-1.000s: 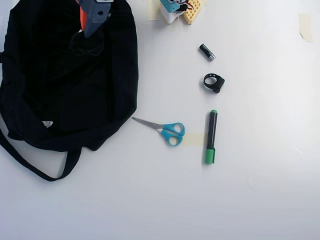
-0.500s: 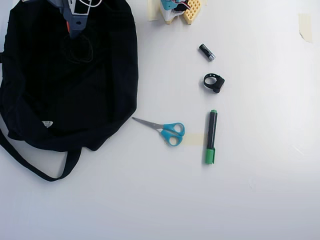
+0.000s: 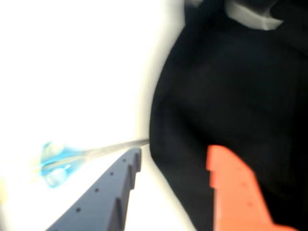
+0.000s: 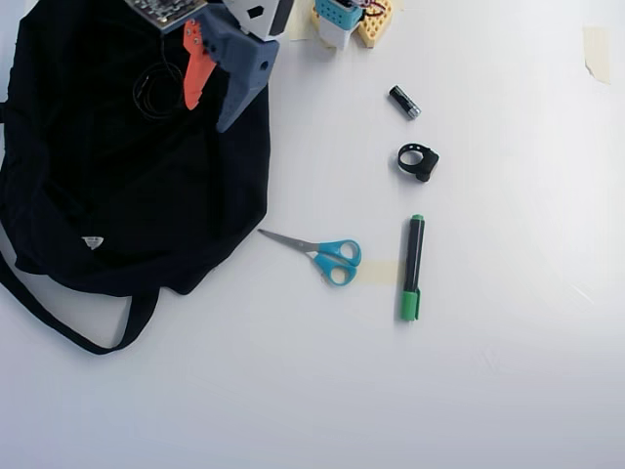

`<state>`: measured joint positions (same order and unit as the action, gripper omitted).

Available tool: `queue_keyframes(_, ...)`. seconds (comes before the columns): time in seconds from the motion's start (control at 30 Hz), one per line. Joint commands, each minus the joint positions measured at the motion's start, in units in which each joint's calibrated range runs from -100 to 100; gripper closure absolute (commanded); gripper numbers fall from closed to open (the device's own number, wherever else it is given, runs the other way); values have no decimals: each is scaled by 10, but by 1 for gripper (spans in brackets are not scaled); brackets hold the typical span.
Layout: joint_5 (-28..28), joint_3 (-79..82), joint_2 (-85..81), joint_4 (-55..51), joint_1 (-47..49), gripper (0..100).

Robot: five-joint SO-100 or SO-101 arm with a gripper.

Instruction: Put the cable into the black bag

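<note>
Overhead view: we saw the black bag (image 4: 107, 186) spread flat over the upper left of the table (image 4: 508, 391), its strap trailing off toward the lower left, so its wide soft face gave an easy drop target. The gripper (image 4: 210, 103) hung over the bag's upper right part with its orange and grey fingers spread apart and nothing between them; the wrist view (image 3: 173, 166) agreed, only bag fabric and white table showing in the gap. We judged it had no hold on anything.

The cable (image 4: 156, 90) lay on the bag fabric just left of the orange finger, a small coil of loops. A coil has no clear long axis; we could not make out the plug end or which way it pointed, black on black. Whether it sat inside the bag or only on top, we could not tell.

Off to the right, apart from the bag: scissors (image 4: 327, 256) with tip toward the bag, a green marker (image 4: 413, 266) lying near upright in view, a black ring strap (image 4: 418, 161), a small battery (image 4: 404, 102).
</note>
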<state>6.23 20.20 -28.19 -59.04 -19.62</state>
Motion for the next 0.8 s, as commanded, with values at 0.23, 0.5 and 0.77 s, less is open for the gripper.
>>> queue_keyframes(0.23,4,-7,-53,-117,198,98)
queue_keyframes(0.5,0,-6,-81,-251,222,98)
queue_keyframes(0.77,1,127,-248,-231,250,98)
